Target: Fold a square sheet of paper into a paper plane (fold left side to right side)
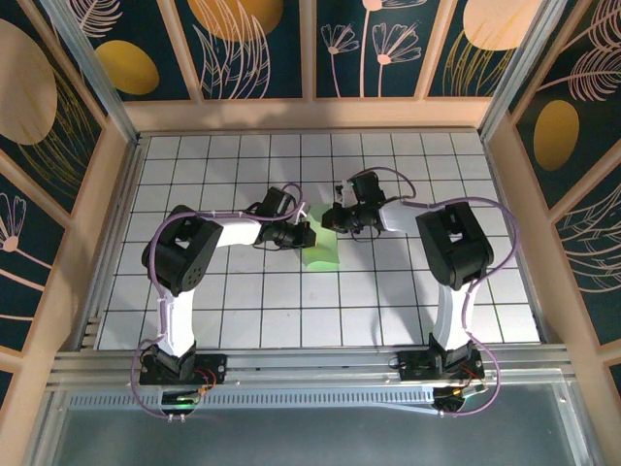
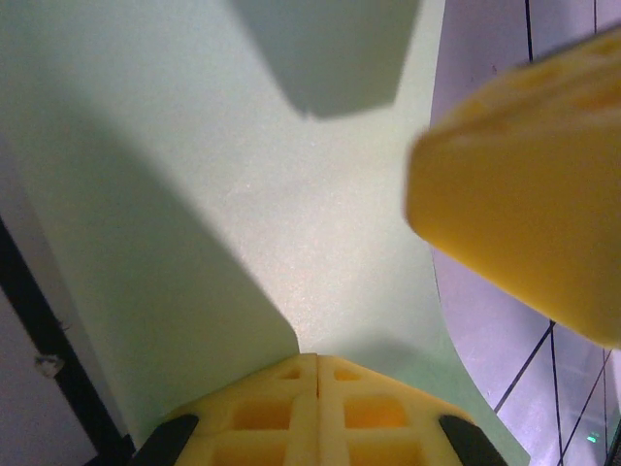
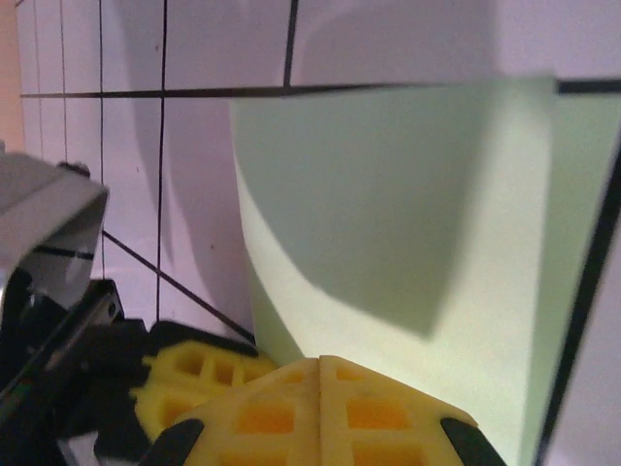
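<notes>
The square sheet of paper (image 1: 322, 254) is pale green and lies partly lifted and curved near the middle of the tiled table. My left gripper (image 1: 309, 234) reaches it from the left and my right gripper (image 1: 328, 221) from the right, almost touching near its middle. In the left wrist view the yellow jaws (image 2: 317, 357) are shut with the sheet (image 2: 243, 175) bowing out from their tips, and a right finger (image 2: 524, 184) looms close. In the right wrist view the jaws (image 3: 320, 359) are shut on the raised paper (image 3: 408, 243), with the left fingers (image 3: 184, 383) beside them.
The white grid table (image 1: 243, 311) is walled by wooden panels on three sides, with a metal rail (image 1: 310, 364) along the near edge. The left arm's elbow (image 1: 184, 254) and the right arm's elbow (image 1: 454, 243) bulk over the tiles on either side.
</notes>
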You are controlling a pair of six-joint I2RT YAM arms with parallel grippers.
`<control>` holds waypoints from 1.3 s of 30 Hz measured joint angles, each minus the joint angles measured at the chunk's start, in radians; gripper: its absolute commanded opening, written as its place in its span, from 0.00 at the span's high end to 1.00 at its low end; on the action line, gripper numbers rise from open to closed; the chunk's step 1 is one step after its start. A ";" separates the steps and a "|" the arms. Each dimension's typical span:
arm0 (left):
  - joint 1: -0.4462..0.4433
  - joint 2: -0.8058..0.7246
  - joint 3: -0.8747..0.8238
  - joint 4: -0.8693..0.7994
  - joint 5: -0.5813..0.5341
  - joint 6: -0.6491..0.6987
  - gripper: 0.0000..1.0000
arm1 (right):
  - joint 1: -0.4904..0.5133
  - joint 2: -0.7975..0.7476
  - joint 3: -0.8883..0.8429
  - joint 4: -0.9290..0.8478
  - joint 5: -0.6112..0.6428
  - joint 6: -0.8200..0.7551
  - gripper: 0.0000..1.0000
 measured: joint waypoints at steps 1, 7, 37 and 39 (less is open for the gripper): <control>0.000 0.000 0.000 0.000 0.000 0.002 0.94 | 0.001 0.014 0.011 0.005 -0.003 0.003 1.00; 0.000 0.002 0.002 0.001 0.002 0.005 0.94 | 0.004 0.075 0.047 0.012 -0.014 0.004 1.00; -0.008 -0.163 -0.257 0.108 0.008 0.019 0.94 | 0.004 0.097 0.061 -0.016 0.023 0.006 1.00; -0.008 -0.163 -0.251 0.097 0.011 0.015 0.94 | 0.004 0.097 0.061 -0.016 0.023 0.006 1.00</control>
